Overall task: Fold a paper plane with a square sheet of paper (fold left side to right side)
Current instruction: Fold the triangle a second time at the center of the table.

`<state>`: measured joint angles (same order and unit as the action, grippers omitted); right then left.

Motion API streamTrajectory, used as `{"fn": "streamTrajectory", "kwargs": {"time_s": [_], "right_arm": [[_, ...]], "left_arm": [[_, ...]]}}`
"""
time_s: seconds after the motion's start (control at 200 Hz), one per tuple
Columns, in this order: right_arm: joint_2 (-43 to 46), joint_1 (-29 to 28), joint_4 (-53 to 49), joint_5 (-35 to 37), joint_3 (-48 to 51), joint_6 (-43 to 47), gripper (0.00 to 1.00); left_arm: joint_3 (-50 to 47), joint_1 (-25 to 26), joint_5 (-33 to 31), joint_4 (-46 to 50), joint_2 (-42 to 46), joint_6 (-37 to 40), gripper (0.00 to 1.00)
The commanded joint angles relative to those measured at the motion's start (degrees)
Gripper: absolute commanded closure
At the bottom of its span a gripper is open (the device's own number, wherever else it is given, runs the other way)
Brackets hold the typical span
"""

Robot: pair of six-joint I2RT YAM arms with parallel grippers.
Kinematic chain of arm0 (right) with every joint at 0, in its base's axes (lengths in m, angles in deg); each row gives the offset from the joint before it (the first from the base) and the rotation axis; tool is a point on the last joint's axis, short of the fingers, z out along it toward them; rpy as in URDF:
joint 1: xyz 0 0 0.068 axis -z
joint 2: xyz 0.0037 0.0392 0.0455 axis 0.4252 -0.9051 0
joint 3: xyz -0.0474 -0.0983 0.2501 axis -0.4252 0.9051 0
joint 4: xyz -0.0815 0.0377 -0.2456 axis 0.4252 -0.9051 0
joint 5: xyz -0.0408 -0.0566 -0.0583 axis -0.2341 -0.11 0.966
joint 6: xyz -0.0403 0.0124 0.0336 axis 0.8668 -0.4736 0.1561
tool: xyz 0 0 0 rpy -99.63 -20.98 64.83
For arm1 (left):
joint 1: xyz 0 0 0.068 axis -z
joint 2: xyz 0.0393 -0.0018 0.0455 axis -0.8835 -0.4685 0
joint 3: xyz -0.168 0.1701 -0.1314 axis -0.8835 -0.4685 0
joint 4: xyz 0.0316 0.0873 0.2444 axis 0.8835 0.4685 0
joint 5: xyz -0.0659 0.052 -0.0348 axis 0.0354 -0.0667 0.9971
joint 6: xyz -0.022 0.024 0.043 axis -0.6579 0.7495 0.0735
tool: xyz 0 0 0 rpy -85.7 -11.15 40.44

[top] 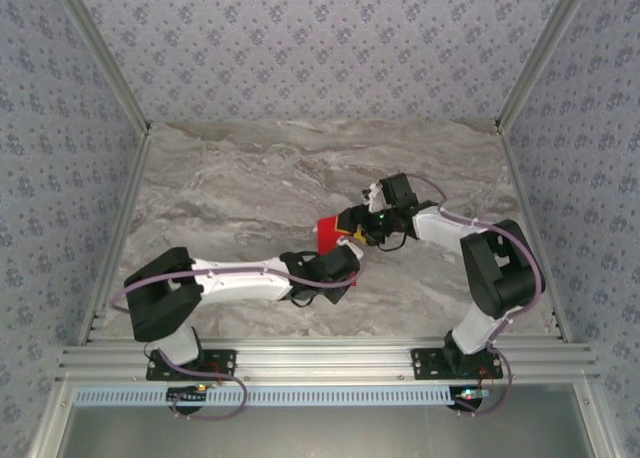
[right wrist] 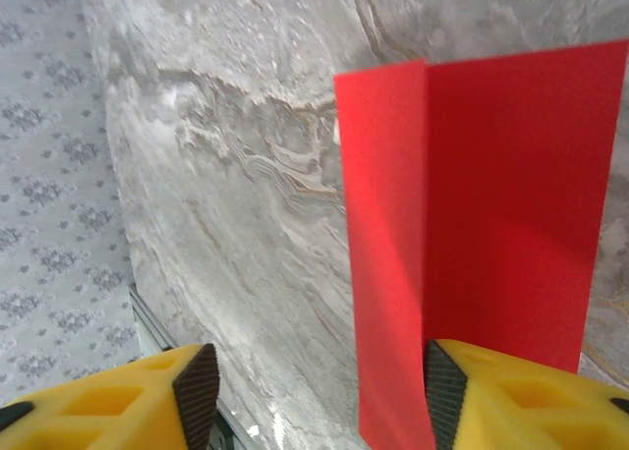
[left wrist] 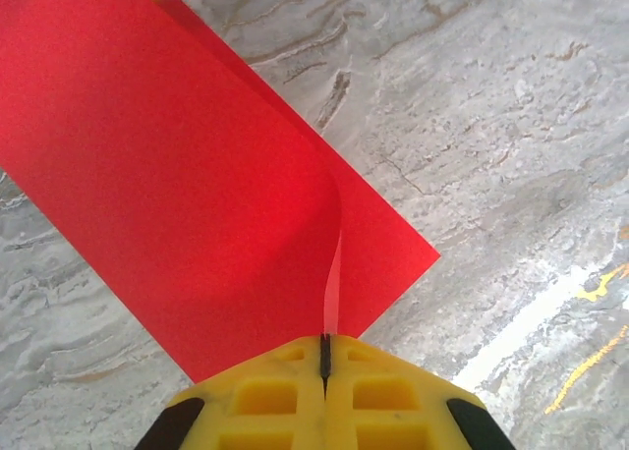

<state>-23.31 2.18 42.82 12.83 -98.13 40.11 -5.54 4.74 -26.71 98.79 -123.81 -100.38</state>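
The square sheet of red paper [top: 326, 232] lies mid-table, partly folded over, with one flap lifted off the marble. In the left wrist view the paper [left wrist: 177, 175] curls up to a thin edge, and my left gripper [left wrist: 324, 357] is shut on that edge. From above, the left gripper [top: 347, 248] meets the sheet's near right corner. My right gripper [top: 352, 221] is at the sheet's right side. Its yellow fingers stand open [right wrist: 314, 396], and the raised flap of the paper [right wrist: 388, 273] hangs just inside the right-hand fingertip [right wrist: 444, 391]. No paper plane shape shows.
The grey marble table [top: 250, 178] is bare around the sheet. Patterned walls close the back and both sides, and an aluminium rail [top: 320, 360] runs along the near edge by the arm bases.
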Motion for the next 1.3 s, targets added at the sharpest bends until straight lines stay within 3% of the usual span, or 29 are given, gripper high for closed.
{"fn": "streamTrajectory", "kwargs": {"time_s": [0.0, 0.27, 0.575, 0.685, 1.294], "right_arm": [[5.44, 1.35, -2.35, 3.15, -1.54, 2.15, 0.35], [14.23, 2.79, -10.71, 10.59, 3.19, 8.71, 0.34], [16.50, -3.44, -6.28, 9.44, 14.47, 5.09, 0.76], [14.76, -6.50, -5.14, 11.18, 16.18, 3.30, 0.85], [6.30, -13.90, -11.02, 18.35, 12.01, 3.48, 0.84]], "left_arm": [[-3.70, -3.46, 9.31, -6.68, 4.37, -3.07, 1.00], [-10.50, -12.47, 23.76, -14.47, 8.42, -7.20, 1.00], [-14.06, -18.90, 31.44, -17.82, 9.33, -8.98, 1.00], [-14.10, -20.36, 32.67, -17.88, 9.29, -8.71, 1.00], [-10.07, -24.49, 33.26, -11.91, 4.78, -3.29, 1.00]]}}
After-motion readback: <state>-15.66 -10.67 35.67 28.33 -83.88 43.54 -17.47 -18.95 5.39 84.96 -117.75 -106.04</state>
